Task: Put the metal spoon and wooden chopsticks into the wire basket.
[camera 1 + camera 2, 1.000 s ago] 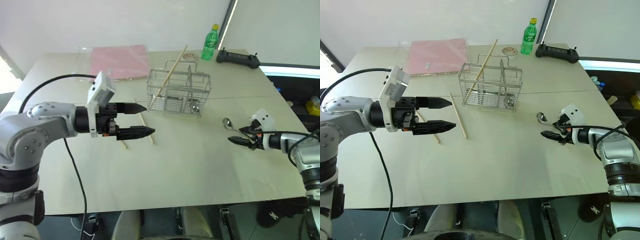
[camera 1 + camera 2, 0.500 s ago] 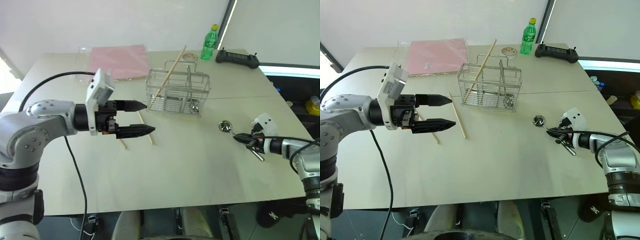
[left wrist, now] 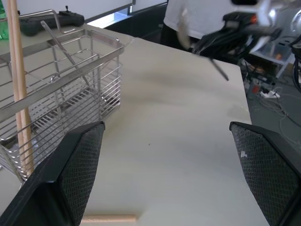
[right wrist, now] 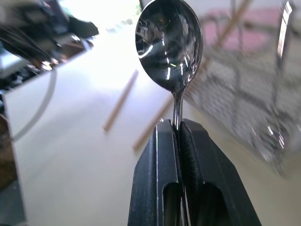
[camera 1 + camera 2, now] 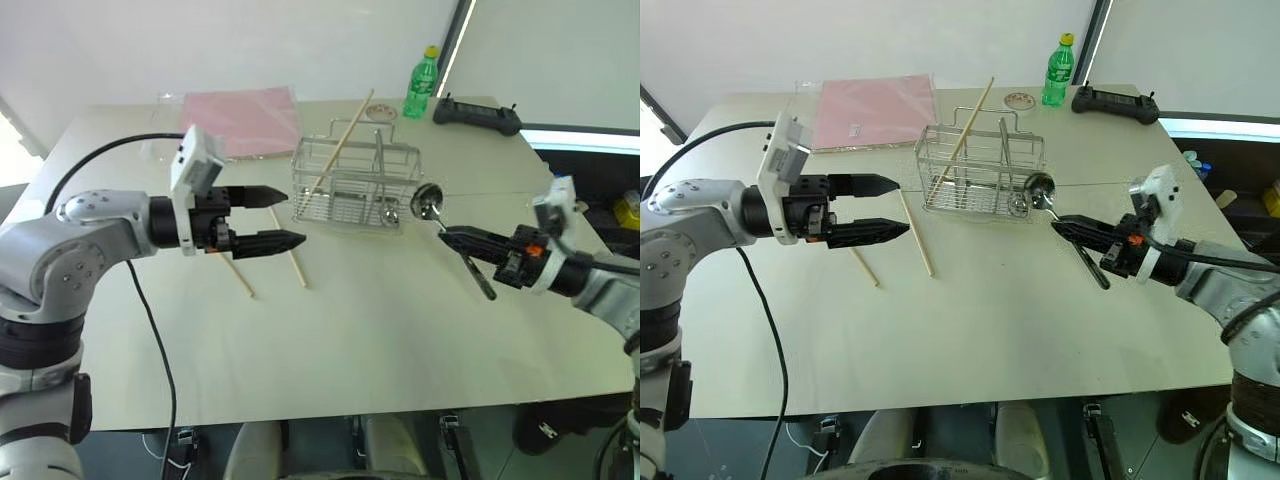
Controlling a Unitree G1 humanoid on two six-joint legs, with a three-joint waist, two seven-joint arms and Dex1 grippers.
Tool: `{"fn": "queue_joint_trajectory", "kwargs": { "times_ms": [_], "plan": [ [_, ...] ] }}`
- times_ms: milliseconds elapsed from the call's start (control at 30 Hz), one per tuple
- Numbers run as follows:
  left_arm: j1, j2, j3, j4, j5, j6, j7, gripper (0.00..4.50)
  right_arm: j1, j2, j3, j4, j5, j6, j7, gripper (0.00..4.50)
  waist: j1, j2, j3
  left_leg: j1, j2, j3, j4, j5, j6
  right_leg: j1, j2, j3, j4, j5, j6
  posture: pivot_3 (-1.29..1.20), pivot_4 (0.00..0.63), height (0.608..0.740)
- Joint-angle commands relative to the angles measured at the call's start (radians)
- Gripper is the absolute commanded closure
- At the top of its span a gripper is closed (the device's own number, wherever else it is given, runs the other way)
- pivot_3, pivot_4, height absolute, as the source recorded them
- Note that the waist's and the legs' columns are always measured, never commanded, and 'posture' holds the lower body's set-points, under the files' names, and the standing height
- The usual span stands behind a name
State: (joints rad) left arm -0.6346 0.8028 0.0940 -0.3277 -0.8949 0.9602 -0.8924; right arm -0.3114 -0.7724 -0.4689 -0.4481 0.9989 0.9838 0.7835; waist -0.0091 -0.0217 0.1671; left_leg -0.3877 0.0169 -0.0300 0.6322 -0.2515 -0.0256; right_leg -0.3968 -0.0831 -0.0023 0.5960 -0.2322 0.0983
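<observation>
My right gripper point(image 5: 447, 236) is shut on the metal spoon point(image 5: 427, 201), held clear of the table just right of the wire basket point(image 5: 355, 180). In the right wrist view the spoon's bowl point(image 4: 168, 44) sticks out past the closed fingertips. Two wooden chopsticks lean in the basket, and another spoon's bowl point(image 5: 390, 213) shows at the basket's right end. Two more chopsticks lie on the table, one point(image 5: 291, 250) left of the basket and another point(image 5: 236, 272) further left. My left gripper point(image 5: 295, 217) hovers open above them, pointing at the basket point(image 3: 70, 80).
A pink folder point(image 5: 245, 118) lies at the back left. A green bottle point(image 5: 421, 85), a tape roll point(image 5: 380, 113) and a black controller point(image 5: 475, 114) stand behind the basket. The near half of the table point(image 5: 350, 350) is bare.
My right gripper shut on the spoon lying on the table, lifted it and carried it up and left towards the basket. The left gripper has hardly moved.
</observation>
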Motion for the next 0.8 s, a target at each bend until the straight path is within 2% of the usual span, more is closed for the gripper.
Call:
{"fn": "queue_joint_trajectory", "kwargs": {
  "times_ms": [33, 100, 200, 367, 567, 800],
  "plan": [
    [-0.035, -0.007, 0.006, 0.007, 0.018, -0.038, -0.010, 0.00, -0.150, 0.052, -0.026, 0.017, 0.083, -0.015, -0.169, 4.46, -0.003, 0.000, 0.000, 0.000, 0.000, 0.000, 0.000, 0.000, 0.000, 0.000, 0.000, 0.000, 0.000, 0.000, 0.000, 0.00, 0.150, 0.721],
    [-0.047, -0.021, 0.000, 0.021, 0.032, -0.050, -0.007, 0.00, -0.252, 0.110, 0.035, 0.069, 0.010, -0.052, -0.276, 4.46, -0.005, 0.000, 0.000, 0.000, 0.000, 0.000, 0.000, 0.000, 0.000, -0.001, 0.000, 0.000, 0.000, 0.000, -0.001, 0.00, 0.150, 0.721],
    [-0.069, -0.050, -0.004, 0.045, 0.048, -0.064, 0.006, 0.00, -0.358, 0.212, 0.186, 0.196, -0.211, -0.210, -0.352, 4.46, -0.005, -0.001, -0.001, 0.001, 0.000, 0.000, -0.001, 0.000, 0.000, -0.002, 0.001, 0.000, 0.001, 0.001, -0.001, 0.00, 0.150, 0.721],
    [-0.073, -0.065, 0.002, 0.051, 0.063, -0.071, 0.010, 0.00, -0.472, 0.334, 0.255, 0.411, -0.387, -0.404, -0.420, 4.46, 0.001, 0.000, 0.000, -0.005, 0.000, 0.000, -0.002, 0.000, 0.000, -0.007, 0.001, 0.001, 0.002, 0.002, 0.001, 0.00, 0.150, 0.721],
    [-0.064, -0.069, 0.023, 0.039, 0.061, -0.065, 0.037, 0.00, -0.607, 0.412, 0.249, 0.629, -0.471, -0.552, -0.447, 4.46, -0.005, 0.000, 0.000, -0.005, 0.000, 0.001, -0.004, 0.000, 0.000, -0.008, 0.001, 0.001, 0.002, 0.003, 0.004, 0.00, 0.150, 0.721],
    [-0.050, -0.066, 0.042, 0.018, 0.050, -0.054, 0.068, 0.00, -0.718, 0.445, 0.238, 0.790, -0.498, -0.629, -0.439, 4.46, -0.006, 0.001, 0.000, -0.004, 0.000, 0.000, -0.004, 0.000, 0.000, -0.008, 0.001, 0.001, 0.004, 0.003, 0.003, 0.00, 0.150, 0.721]
  ]
}}
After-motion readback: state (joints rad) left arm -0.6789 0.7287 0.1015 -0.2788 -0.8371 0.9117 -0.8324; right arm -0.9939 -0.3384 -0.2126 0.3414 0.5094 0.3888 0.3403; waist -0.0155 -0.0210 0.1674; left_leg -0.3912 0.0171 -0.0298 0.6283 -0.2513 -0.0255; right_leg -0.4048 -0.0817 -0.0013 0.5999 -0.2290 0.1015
